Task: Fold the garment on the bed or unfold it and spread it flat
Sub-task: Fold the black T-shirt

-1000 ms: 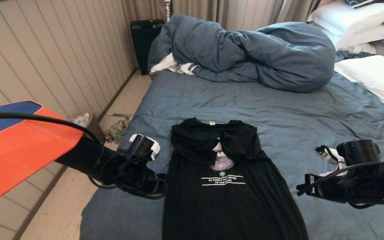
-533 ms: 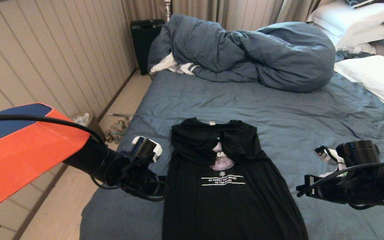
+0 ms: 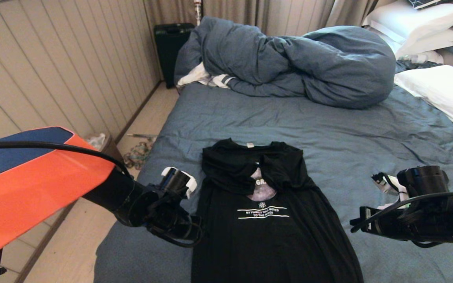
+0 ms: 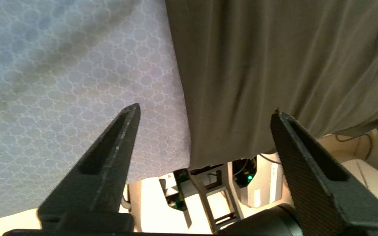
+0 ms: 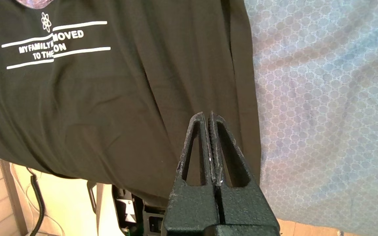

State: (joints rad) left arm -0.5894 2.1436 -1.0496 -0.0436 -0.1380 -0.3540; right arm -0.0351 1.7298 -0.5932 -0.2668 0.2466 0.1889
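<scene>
Bed [image 3: 348, 133] sheet wrinkled, shirt [image 3: 266, 232] flat at near edge, sleeves folded inward. Left gripper [image 4: 205, 114] low, fingers spread wide, empty, shirt's side edge between tips. Right gripper [image 5: 207, 114] clenched, empty, hovering over shirt's opposite edge.

I stand in a home bedroom: a large bed [image 3: 328, 129] with a wrinkled blue-grey sheet fills the centre of the frame, a bunched duvet [image 3: 289, 63] heaped at the top, white pillows [image 3: 439, 90] at the upper right. Drawn curtains [image 3: 266, 15] hang behind; a panelled wall [image 3: 53, 70] and dark suitcase [image 3: 169, 47] occupy the upper left.
</scene>
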